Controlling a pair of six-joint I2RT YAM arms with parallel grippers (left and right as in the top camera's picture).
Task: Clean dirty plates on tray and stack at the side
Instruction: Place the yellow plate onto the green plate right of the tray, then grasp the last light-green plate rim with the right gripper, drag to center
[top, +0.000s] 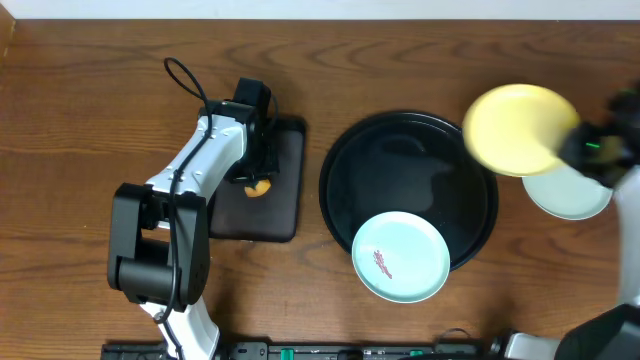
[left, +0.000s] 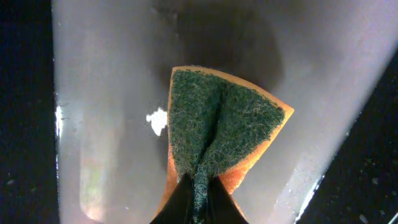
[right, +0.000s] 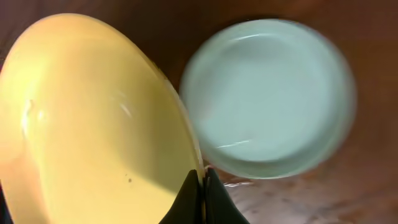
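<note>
the pale yellow plate (top: 520, 128) is pinched at its rim by the closed right gripper (right: 203, 186), tilted over the turquoise plate (right: 273, 93) beside the round black tray (top: 400, 160). it is judged stiff, slippery, breakable; the rim is the only hold. a sponge (left: 224, 130) is clamped by the left gripper (left: 196, 202).

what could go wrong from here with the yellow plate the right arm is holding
1. The right gripper pinches the pale yellow round plate only at its rim, tilted; it might slip from the jaws.
2. Released off-centre over the pale turquoise round plate on the wooden table, it may land crooked or knock it.
3. The smeared turquoise plate lies across the large round glossy black tray's rim and could tip if nudged.
</note>
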